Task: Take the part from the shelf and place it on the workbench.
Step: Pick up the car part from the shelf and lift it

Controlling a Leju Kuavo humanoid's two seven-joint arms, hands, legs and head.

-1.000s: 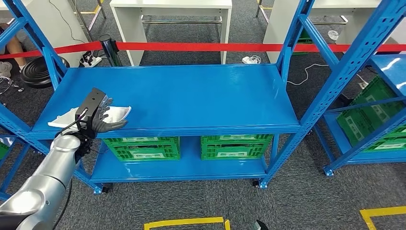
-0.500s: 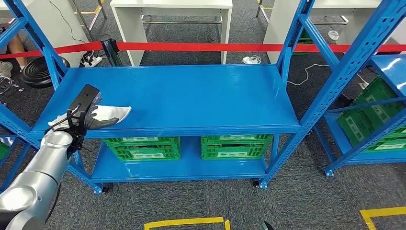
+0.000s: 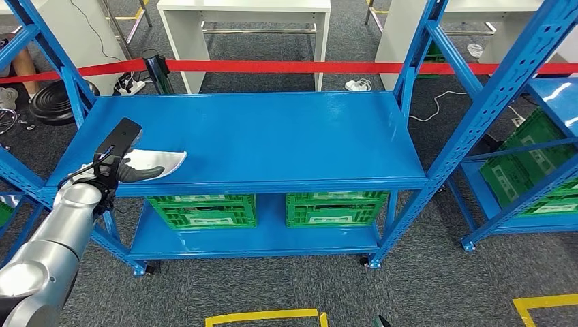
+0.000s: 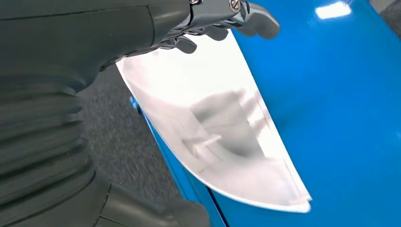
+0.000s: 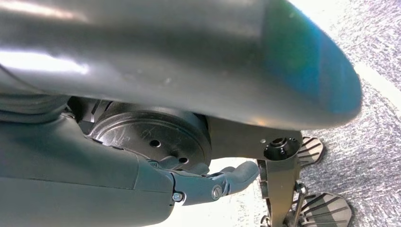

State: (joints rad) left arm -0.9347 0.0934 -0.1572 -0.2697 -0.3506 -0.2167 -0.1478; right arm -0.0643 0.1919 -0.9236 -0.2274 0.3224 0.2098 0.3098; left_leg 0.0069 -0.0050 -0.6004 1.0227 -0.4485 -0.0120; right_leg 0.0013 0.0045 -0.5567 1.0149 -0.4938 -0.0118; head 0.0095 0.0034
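Note:
The part [image 3: 162, 160] is a white, curved plastic shell lying near the front left corner of the blue shelf [image 3: 272, 136]. My left hand [image 3: 128, 169] is at the part's left end, with a dark finger along its front edge. In the left wrist view the fingers [image 4: 222, 19] reach over one end of the part [image 4: 222, 137], and the thumb stays well apart from them on the near side. The part rests on the shelf. My right hand [image 5: 213, 184] hangs beside my body above the grey carpet, and its fingers are mostly hidden.
Two green crates [image 3: 202, 210] [image 3: 336, 208] sit on the lower shelf level. A red barrier tape [image 3: 286, 67] runs behind the shelf, with white tables [image 3: 242, 20] beyond it. A second blue rack [image 3: 538, 102] stands to the right. Yellow tape [image 3: 262, 317] marks the floor.
My left hand has drawn back to the left, from lying spread over the part to its left end. The part has stayed in place on the shelf.

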